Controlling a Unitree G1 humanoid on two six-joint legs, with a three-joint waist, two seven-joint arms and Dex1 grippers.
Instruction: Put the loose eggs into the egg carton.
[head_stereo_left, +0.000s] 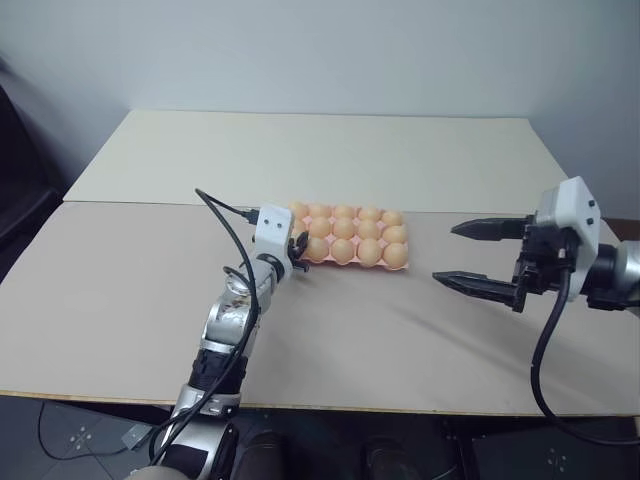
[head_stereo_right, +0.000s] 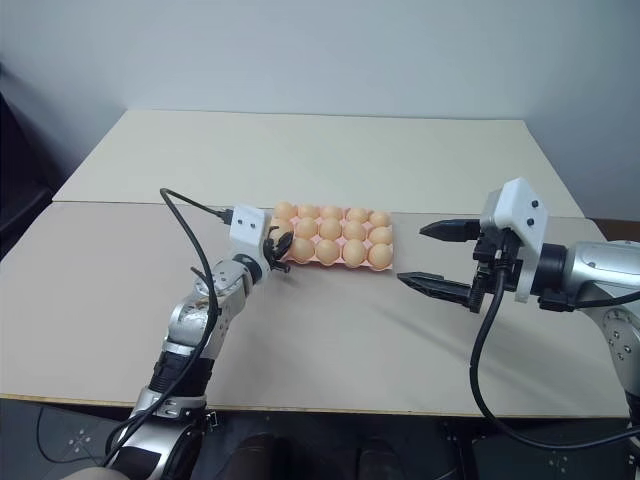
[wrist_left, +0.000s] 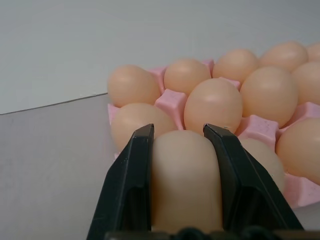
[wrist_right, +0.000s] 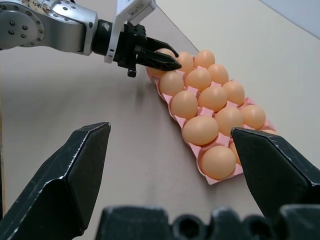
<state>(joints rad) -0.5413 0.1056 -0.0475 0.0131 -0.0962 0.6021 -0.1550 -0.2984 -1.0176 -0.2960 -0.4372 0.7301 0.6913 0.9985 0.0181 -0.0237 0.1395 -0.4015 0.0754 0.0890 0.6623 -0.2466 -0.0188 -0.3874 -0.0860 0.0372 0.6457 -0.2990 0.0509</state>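
While the left tool (wrist_left: 177, 150) pinches a smooth oval egg (wrist_left: 184, 175), the right tool (head_stereo_left: 478, 255) gapes empty.

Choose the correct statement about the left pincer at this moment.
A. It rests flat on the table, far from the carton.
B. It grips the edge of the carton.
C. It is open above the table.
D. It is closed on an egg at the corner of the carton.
D: the left pincer clamps an egg between its black fingers, at the corner of the pink egg carton.
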